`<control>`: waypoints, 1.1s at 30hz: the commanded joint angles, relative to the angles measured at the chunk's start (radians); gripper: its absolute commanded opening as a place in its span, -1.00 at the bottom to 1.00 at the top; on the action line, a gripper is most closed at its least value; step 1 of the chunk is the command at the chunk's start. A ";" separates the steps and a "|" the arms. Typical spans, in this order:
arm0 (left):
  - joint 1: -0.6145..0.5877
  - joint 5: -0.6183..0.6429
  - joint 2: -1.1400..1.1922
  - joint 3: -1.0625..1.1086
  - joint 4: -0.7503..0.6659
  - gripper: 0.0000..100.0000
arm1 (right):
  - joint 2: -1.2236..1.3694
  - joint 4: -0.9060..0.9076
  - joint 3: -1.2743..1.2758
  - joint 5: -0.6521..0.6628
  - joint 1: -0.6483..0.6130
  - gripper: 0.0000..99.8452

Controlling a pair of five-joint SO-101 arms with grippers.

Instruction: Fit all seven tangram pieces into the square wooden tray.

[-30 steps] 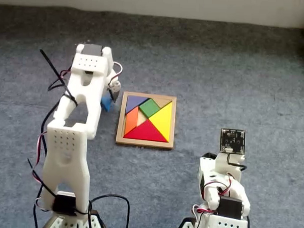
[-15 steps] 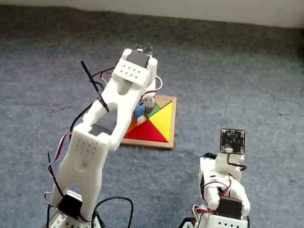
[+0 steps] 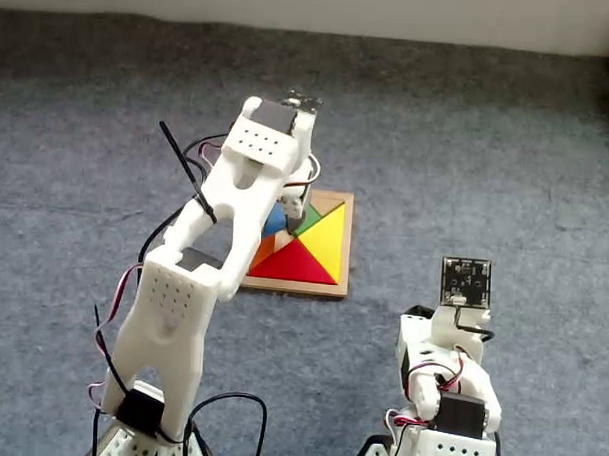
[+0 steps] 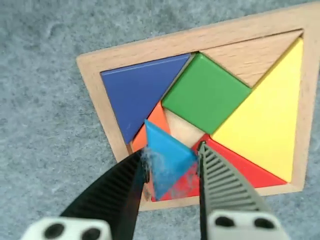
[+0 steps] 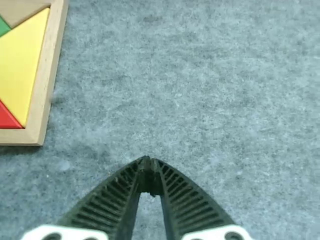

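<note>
Over tray point(image 4: 95, 65): left pincer point(image 4: 173, 151) w/ lt-blue triangle point(image 4: 167, 162), above orange pc point(image 4: 159, 117).

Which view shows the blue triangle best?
Left wrist view: the blue triangle sits pinched in the left hand over the tray. High view catches a sliver of it beside the arm; right wrist view faces the tray's corner.

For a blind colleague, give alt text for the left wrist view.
Left gripper shut on a light blue triangle over the wooden tray, which holds a dark blue triangle, green square, yellow triangle, red piece and orange piece.
</note>
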 commanded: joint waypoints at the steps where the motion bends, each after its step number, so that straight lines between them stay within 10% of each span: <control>1: 0.008 -0.041 -0.005 -0.022 0.006 -0.68 | -0.008 -0.001 0.105 -0.005 0.010 -0.98; 20: -0.022 -0.107 -0.008 -0.022 0.008 -0.44 | -0.008 -0.002 0.105 -0.005 0.010 -0.98; 33: 0.005 -0.106 -0.010 -0.028 0.000 -0.98 | -0.008 -0.004 0.105 -0.005 0.010 -0.98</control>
